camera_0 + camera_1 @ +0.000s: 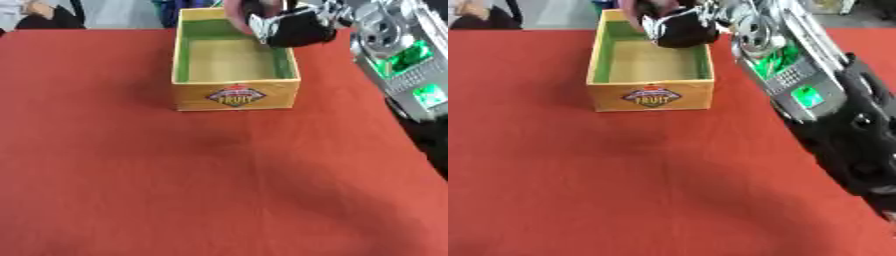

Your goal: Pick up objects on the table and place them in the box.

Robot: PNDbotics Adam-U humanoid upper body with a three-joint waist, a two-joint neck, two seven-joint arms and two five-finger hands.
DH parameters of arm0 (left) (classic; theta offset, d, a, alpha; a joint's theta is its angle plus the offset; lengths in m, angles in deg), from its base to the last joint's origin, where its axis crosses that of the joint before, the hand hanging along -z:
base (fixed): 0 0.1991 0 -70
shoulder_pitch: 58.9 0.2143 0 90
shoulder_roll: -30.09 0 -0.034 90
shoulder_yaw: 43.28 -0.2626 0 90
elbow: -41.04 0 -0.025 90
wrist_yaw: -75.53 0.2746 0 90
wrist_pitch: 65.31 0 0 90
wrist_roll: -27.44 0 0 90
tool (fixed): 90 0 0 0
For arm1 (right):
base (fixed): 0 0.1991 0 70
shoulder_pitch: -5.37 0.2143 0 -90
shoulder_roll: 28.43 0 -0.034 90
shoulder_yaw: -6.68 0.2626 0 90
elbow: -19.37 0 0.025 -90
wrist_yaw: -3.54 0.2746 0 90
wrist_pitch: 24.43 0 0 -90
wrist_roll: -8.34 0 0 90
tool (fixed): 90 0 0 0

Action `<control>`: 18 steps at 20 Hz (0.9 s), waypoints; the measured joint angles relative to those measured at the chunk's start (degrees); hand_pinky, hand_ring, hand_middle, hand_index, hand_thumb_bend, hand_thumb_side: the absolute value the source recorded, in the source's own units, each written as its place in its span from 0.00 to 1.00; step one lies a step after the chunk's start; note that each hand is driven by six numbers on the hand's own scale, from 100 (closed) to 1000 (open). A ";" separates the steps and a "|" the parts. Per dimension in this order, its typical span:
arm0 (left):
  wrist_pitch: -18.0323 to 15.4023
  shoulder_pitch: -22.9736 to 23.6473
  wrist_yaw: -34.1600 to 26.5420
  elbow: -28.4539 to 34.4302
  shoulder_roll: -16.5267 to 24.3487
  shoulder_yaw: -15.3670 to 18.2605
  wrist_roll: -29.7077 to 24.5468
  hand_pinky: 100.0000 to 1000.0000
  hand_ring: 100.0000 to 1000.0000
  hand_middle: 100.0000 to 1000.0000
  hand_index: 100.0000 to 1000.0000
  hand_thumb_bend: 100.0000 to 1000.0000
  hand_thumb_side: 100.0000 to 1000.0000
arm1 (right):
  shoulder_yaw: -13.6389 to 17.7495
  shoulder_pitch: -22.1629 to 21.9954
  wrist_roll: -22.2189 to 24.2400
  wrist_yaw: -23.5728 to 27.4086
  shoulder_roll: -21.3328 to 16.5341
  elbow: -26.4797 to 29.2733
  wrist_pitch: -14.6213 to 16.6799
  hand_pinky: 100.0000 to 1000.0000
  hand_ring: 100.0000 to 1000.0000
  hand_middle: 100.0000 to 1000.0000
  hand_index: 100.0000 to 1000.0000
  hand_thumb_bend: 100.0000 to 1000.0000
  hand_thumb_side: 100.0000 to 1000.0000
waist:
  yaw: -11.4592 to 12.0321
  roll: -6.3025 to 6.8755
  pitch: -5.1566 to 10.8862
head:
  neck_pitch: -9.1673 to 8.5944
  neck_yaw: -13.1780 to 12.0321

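A yellow wooden box (234,95) with green inner walls and a "FRUIT" label stands at the far middle of the red table (175,190). My right hand (296,29) comes in from the upper right and hovers over the box's far right corner. Its fingers are curled round a dull pink, rounded object (234,12), which it holds above the box's far end. Most of that object is hidden by the hand and the view's top edge. Only the tan floor of the box shows inside it. My left hand shows in no view.
My right forearm (798,75), silver with green lights, runs along the table's right side and hides part of it in the right eye view. The red cloth reaches from the box to the near edge. Dark shapes show beyond the table's far edge.
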State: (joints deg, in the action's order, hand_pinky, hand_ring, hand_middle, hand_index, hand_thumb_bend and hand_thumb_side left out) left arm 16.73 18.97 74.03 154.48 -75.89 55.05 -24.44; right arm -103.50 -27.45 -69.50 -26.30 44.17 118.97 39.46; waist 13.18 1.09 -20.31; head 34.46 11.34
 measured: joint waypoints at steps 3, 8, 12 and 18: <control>-0.07 -0.11 -0.39 0.00 -0.02 -0.19 -0.32 0.31 0.24 0.28 0.44 0.00 0.43 | -0.18 2.68 -3.39 -0.58 1.94 -6.93 0.06 0.32 0.40 0.11 0.13 0.00 0.00 | 0.74 -0.09 -0.78 | -0.79 0.64; -0.07 -0.60 -0.95 0.00 -0.04 -0.73 -0.83 0.31 0.24 0.28 0.44 0.00 0.43 | -0.68 5.53 -8.83 -2.10 4.71 -17.31 1.27 0.31 0.40 0.13 0.21 0.00 0.00 | 1.70 -0.38 -1.56 | -1.87 1.34; -0.12 -1.01 -1.10 0.00 -0.05 -0.89 -1.23 0.31 0.24 0.28 0.44 0.00 0.43 | -1.26 6.29 -11.17 -5.41 7.01 -25.15 2.91 0.32 0.40 0.18 0.28 0.00 0.01 | 2.51 -0.64 -1.87 | -2.36 1.99; -0.06 -1.39 -1.03 0.00 -0.14 -1.15 -1.31 0.31 0.24 0.28 0.44 0.00 0.43 | -1.77 6.08 -11.27 -14.96 9.57 -34.37 5.66 0.39 0.46 0.25 0.38 0.00 0.06 | 3.11 -0.80 -1.94 | -2.76 2.94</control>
State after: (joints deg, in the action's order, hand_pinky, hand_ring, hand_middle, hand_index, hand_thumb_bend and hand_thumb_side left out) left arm 16.67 17.58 73.00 154.48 -76.03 53.89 -25.74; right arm -105.27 -21.37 -80.77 -41.26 53.74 84.60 45.12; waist 16.29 0.29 -22.25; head 31.69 14.28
